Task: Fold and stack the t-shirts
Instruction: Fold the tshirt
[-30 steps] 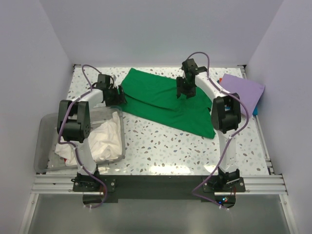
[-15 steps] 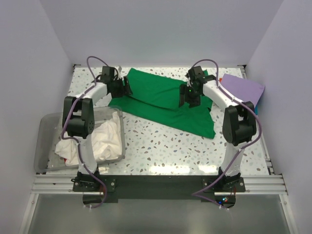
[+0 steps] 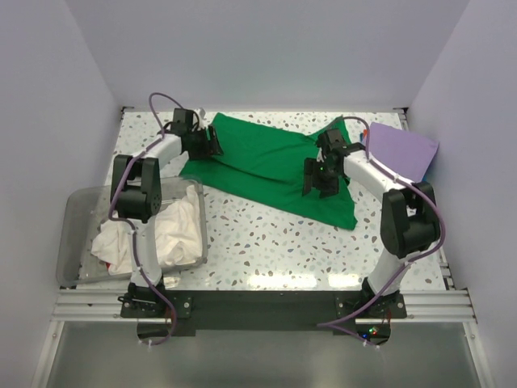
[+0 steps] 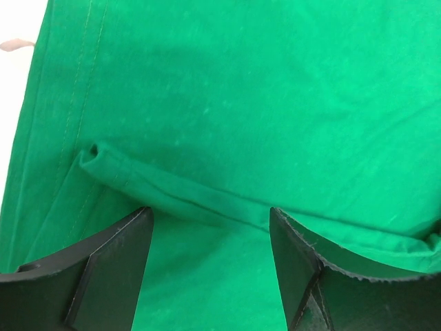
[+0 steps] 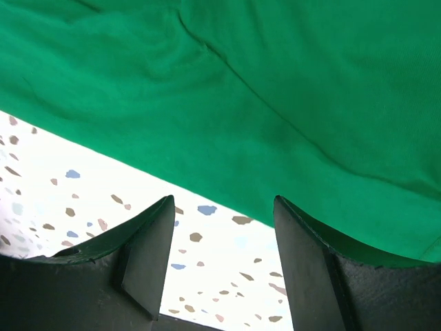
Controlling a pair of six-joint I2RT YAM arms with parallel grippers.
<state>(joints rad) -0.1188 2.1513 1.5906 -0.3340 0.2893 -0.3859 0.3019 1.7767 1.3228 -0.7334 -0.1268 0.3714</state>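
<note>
Green t-shirt (image 4: 241, 103) beneath left tool (image 4: 210, 231)

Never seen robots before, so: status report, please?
Both tools open, empty: left tool at left edge of green shirt, right tool over its right part. Shirt spread out, creased. Nothing blocking; purple shirt off right.

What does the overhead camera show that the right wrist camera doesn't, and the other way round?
Only the overhead view: the lavender t-shirt far right, the clear bin holding white t-shirts, and the left end effector at the green t-shirt's left edge. Only the right wrist view: up close, the shirt's edge lying right between open jaws. Both: the green t-shirt, the speckled table and the right end effector.
</note>
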